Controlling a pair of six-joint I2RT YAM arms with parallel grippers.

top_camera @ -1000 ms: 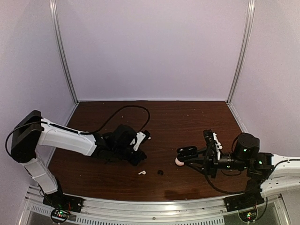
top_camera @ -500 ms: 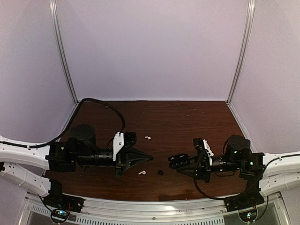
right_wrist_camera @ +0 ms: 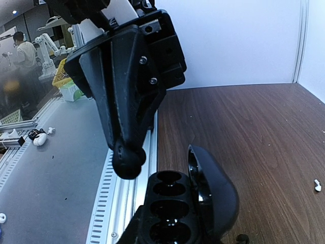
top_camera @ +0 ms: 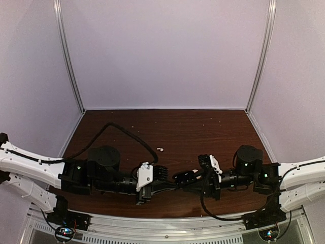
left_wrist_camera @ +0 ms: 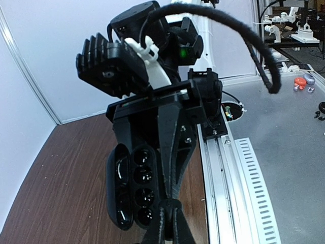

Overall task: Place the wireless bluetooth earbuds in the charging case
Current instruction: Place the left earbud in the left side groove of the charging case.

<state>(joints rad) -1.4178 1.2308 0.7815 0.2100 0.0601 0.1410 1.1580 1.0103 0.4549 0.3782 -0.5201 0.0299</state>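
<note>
My right gripper (top_camera: 189, 178) is shut on an open black charging case (right_wrist_camera: 170, 208). The case's lid (right_wrist_camera: 216, 195) stands up, and a row of several round wells shows empty. The case also shows in the left wrist view (left_wrist_camera: 137, 185). My left gripper (top_camera: 172, 184) is shut, with a small round black earbud (right_wrist_camera: 127, 161) pinched at its tip. That tip hangs just beside the far end of the case. One white stemmed earbud (top_camera: 160, 149) lies on the table behind the grippers and shows in the right wrist view (right_wrist_camera: 317, 185). A tiny dark piece (right_wrist_camera: 242, 238) lies by the case.
The slotted aluminium rail (left_wrist_camera: 231, 168) runs along the table's near edge, right under the two grippers. The left arm's black cable (top_camera: 122, 131) loops over the table. Pale walls with metal posts (top_camera: 68, 56) close in the back and sides.
Both arms have swung inward and their grippers now meet at the table's front centre. The white and black earbuds that lay there are now covered by the arms.
</note>
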